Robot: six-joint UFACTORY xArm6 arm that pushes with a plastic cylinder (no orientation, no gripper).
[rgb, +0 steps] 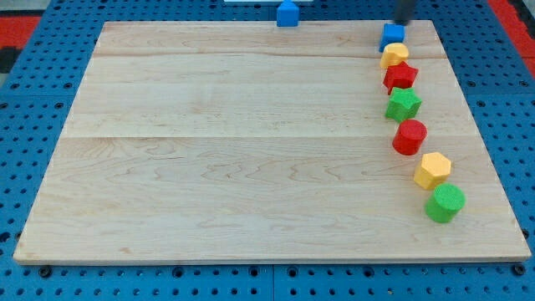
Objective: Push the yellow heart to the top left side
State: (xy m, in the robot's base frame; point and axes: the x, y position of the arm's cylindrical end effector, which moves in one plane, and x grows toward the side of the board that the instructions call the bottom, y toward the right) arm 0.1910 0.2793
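Observation:
The yellow heart (394, 55) lies near the board's top right corner, second in a column of blocks along the view's right side. A blue cube (392, 35) touches it from above and a red star (400, 77) touches it from below. My dark rod enters at the view's top edge. My tip (402, 21) sits just above the blue cube, up and slightly right of the yellow heart, apart from the heart.
Below the red star the column goes on with a green star (404, 104), a red cylinder (410, 137), a yellow hexagon (433, 170) and a green cylinder (445, 203). Another blue block (287, 13) sits at the top edge's middle. The wooden board (209, 150) rests on a blue perforated table.

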